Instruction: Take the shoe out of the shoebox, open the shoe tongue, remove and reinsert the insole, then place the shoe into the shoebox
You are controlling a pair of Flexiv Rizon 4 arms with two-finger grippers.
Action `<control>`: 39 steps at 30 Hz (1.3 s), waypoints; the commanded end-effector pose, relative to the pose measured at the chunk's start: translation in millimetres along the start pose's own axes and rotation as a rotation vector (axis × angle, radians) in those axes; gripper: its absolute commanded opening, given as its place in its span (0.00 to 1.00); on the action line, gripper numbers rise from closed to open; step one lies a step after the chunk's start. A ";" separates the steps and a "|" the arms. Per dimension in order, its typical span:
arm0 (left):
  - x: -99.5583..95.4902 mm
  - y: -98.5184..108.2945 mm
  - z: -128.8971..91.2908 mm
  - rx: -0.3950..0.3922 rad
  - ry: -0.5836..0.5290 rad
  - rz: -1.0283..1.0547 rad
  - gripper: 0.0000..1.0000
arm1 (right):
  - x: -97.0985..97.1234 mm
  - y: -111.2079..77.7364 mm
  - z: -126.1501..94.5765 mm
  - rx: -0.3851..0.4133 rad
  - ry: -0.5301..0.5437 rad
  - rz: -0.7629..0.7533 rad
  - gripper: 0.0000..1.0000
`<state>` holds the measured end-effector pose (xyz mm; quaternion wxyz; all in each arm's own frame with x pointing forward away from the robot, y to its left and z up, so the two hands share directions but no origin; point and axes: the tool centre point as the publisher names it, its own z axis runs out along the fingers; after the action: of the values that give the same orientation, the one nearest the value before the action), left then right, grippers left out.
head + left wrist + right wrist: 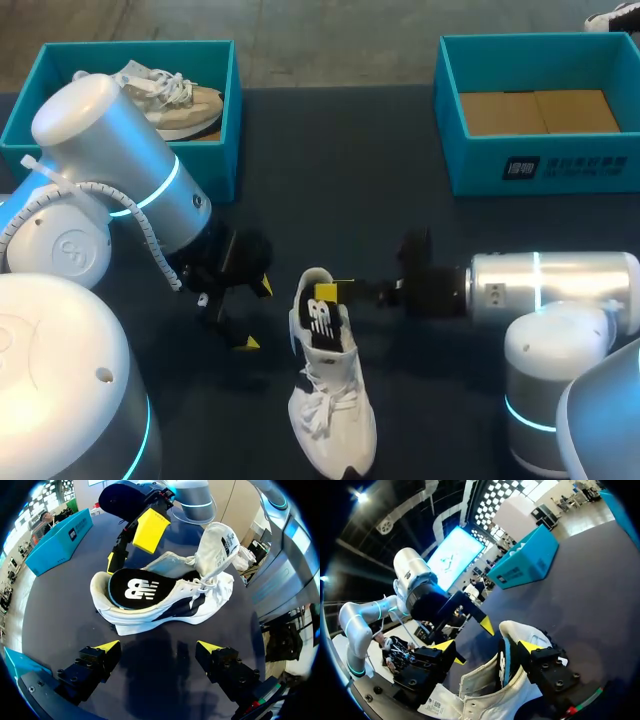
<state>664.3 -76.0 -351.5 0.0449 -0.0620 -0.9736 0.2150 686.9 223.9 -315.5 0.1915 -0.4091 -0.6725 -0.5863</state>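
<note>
A white shoe [330,410] lies on the dark table near the front, heel toward the far side. Its tongue [220,542] is folded up and open. The black insole [137,587] with a white logo sits in the shoe, its heel end raised. My right gripper [336,289] is at the heel, open, with the insole's edge [504,662] and the heel collar between its spread fingers. My left gripper [256,314] stands open just left of the shoe and holds nothing; in its wrist view [159,647] the shoe lies ahead of it.
A teal shoebox [225,140] at the back left holds another pale shoe [170,95]. A second teal shoebox [450,110] at the back right shows only its cardboard floor. Bare table lies between the boxes and right of the shoe.
</note>
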 end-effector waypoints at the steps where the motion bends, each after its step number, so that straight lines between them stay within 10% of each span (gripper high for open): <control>1: 1.7 0.5 0.1 0.001 -0.003 0.000 1.00 | 6.0 3.8 -5.4 0.015 -0.024 0.003 0.81; 18: 1.7 0.5 0.1 0.001 -0.003 0.000 1.00 | 36.7 12.2 -28.7 0.136 -0.193 0.070 0.76; 27: 1.7 0.5 0.1 0.001 -0.003 0.000 1.00 | 46.9 11.9 -30.4 0.173 -0.298 0.111 0.27; 29: 2.9 -4.3 -6.6 0.007 0.002 0.033 1.00 | 48.7 12.2 -28.3 0.185 -0.315 0.116 0.00; 39: -1.6 -1.2 -55.5 -0.021 0.032 0.132 1.00 | 59.1 9.3 -19.8 0.237 -0.395 0.159 0.00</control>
<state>670.8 -70.3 -323.4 0.0437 -0.1267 -0.9688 0.2083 653.0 215.8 -264.8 0.2156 -0.4980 -0.7055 -0.4557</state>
